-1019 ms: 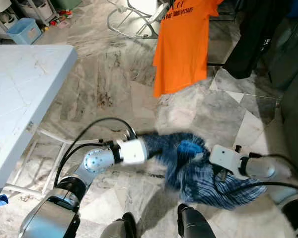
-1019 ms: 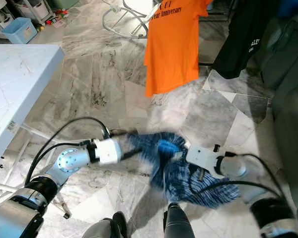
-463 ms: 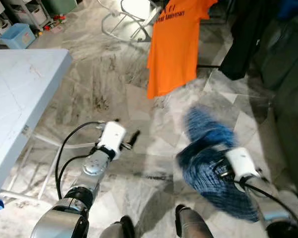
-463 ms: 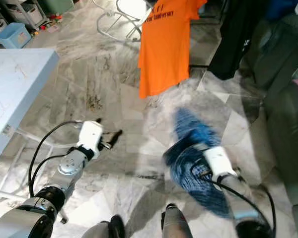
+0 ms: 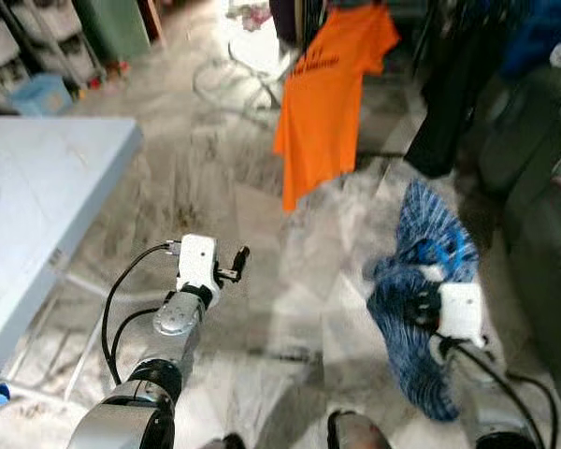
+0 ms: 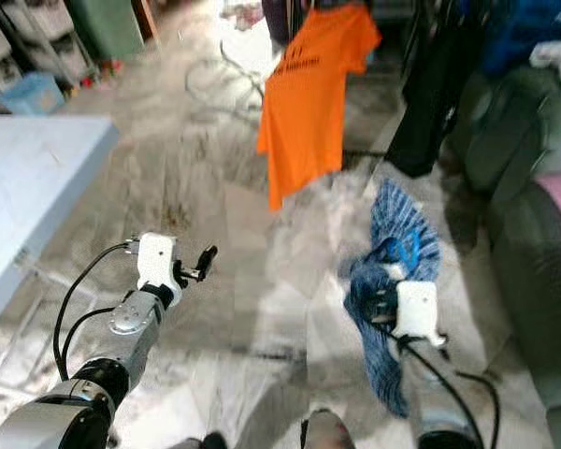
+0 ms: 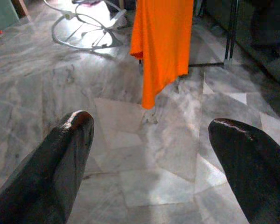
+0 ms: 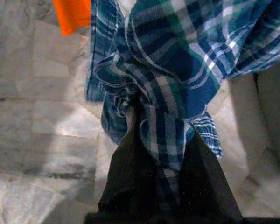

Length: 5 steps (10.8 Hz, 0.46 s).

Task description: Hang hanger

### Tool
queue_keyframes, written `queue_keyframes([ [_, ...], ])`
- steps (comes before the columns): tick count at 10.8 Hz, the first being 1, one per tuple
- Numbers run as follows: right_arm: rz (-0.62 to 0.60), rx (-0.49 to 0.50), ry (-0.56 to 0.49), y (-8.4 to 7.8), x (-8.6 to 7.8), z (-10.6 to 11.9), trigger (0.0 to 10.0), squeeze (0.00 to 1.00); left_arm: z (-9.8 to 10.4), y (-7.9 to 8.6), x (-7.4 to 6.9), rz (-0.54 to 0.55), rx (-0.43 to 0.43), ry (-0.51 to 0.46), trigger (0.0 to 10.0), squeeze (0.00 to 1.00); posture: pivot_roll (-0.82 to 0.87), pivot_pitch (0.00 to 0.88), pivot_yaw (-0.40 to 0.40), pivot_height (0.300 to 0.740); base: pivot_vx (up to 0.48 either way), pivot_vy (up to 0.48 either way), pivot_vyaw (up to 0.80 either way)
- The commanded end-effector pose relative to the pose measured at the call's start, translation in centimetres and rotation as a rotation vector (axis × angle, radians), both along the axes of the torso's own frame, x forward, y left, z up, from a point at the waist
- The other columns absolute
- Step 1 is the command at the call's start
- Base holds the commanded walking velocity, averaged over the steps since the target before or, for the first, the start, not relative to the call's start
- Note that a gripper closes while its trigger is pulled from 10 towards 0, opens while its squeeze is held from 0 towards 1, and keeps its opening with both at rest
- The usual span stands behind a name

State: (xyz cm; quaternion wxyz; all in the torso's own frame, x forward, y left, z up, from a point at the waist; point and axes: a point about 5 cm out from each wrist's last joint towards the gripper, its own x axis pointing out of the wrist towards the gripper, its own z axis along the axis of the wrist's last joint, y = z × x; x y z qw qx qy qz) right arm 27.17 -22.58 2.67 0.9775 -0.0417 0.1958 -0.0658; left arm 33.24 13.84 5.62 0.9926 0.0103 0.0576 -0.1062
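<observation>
On the right, your right claw (image 5: 419, 301) is clamped on a bunched blue plaid shirt (image 5: 428, 245), held up off the marble floor (image 5: 262, 234). Right wrist view confirms it: both black fingers (image 8: 130, 186) are closed with the plaid cloth (image 8: 163, 93) squeezed between them and spilling out above and to the sides. You can make out a bright blue curved bit (image 5: 446, 251) inside the bundle that may be the hanger, but it's too blurred to say for sure. Part of the shirt drapes down past the white wrist housing (image 5: 461, 310) toward the floor.

Your left claw (image 5: 239, 263) is raised on the left side, holding nothing. Left wrist view shows its two fingers (image 7: 60, 158) spread wide apart with bare floor between them.

Ahead of you an orange T-shirt (image 5: 329, 98) with dark lettering hangs on a rack, just beside dark garments (image 5: 453, 89) further right. The left wrist camera looks straight at that orange shirt (image 7: 164, 42), with black rack legs (image 7: 232, 32) beside it. The plaid bundle sits lower than and to the right of the orange shirt, well apart from it.

A light blue worktop (image 5: 37, 215) runs along your left. Dark sofa or cushions (image 5: 542, 187) sit at the far right. Both head views are motion-blurred.
</observation>
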Motion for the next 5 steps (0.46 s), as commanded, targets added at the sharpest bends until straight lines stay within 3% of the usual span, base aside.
queue_keyframes([
  [1, 0.006, -0.003, -0.041, 0.7, 0.3, 0.8, 0.0, 0.00, -0.8, 0.2, -0.4, 0.016, -0.025, 0.046, 10.0, 0.00, -0.45, 0.046, 0.085, 0.740, 0.000, 0.000, 0.00],
  [2, -0.018, 0.022, -0.069, 0.9, 0.5, 1.1, 6.1, 0.00, -0.7, -0.2, -0.3, 0.000, -0.032, 0.047, 10.0, 0.00, -0.46, 0.035, 0.081, 0.740, 0.000, 0.000, 0.00],
  [3, -0.016, 0.017, -0.088, 1.1, 0.7, 1.4, 6.6, 0.00, -0.6, -0.6, -0.3, -0.013, -0.040, 0.047, 10.0, 0.00, -0.46, 0.032, 0.081, 0.740, 0.266, 0.000, 0.00],
  [4, -0.015, 0.020, -0.084, 1.2, 0.7, 1.4, 10.0, 0.00, -0.5, -1.0, -0.2, -0.029, -0.056, 0.045, 10.0, 0.00, -0.46, 0.030, 0.085, 0.740, 0.330, 0.000, 0.00],
  [5, -0.026, 0.008, -0.103, 1.2, 0.8, 1.8, 10.0, 0.00, -0.2, -1.5, 0.0, -0.044, -0.069, 0.036, 10.0, 0.00, -0.46, 0.035, 0.088, 0.740, 0.390, 0.000, 0.00],
])
